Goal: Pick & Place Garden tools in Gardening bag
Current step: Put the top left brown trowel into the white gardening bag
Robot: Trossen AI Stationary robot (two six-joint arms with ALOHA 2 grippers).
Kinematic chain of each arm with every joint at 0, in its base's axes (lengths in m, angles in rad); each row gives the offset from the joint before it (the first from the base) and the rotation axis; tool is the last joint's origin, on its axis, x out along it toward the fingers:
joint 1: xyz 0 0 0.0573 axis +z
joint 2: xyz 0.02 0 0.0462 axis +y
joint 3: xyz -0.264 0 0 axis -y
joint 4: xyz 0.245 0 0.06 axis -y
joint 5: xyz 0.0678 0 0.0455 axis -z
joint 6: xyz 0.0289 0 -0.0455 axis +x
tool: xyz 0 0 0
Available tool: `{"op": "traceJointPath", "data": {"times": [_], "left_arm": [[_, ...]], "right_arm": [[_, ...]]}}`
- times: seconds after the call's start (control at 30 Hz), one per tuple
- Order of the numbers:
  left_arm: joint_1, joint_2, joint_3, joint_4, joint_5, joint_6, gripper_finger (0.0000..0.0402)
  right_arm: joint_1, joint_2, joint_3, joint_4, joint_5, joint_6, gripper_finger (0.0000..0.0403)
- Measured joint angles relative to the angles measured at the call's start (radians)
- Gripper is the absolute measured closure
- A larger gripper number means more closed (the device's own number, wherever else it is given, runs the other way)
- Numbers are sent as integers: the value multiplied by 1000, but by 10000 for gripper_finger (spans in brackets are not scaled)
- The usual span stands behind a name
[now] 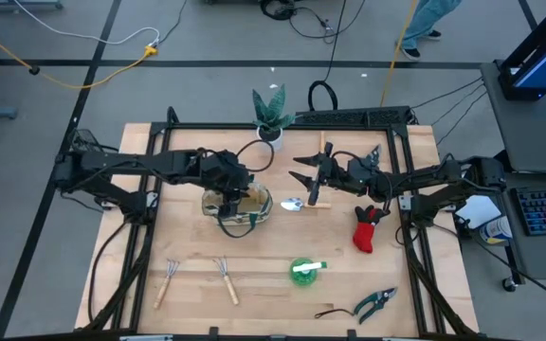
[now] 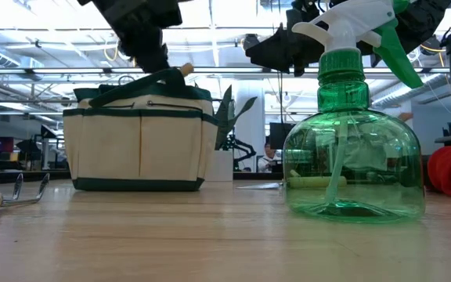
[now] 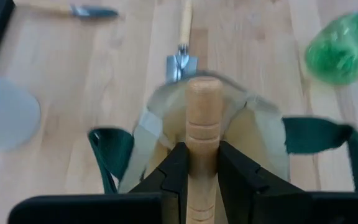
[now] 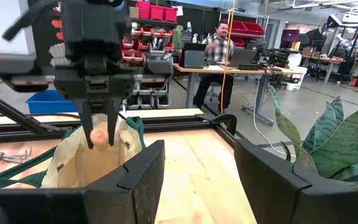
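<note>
The left gripper [image 1: 227, 186] hangs over the gardening bag [image 1: 238, 210] at the centre of the high view, its fingers [image 3: 174, 169] clamped on a wooden tool handle [image 3: 202, 124] standing upright in the bag's mouth. The right gripper [image 1: 307, 173] floats just right of centre, fingers [image 4: 143, 174] partly open and empty. On the tabletop [image 1: 273, 308], two small rakes [image 1: 197, 280], the green spray bottle [image 1: 304, 271] and the pruning shears [image 1: 375, 303] lie along the lower edge, with the red glove [image 1: 367, 228] at right.
</note>
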Motion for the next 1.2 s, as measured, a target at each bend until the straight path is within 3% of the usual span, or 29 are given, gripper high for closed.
{"op": "traceJointPath", "data": {"times": [1.2], "left_arm": [[0, 291, 0, -42, -45, -26, 339]], "right_arm": [[0, 0, 0, -7, 2, 0, 211]]}}
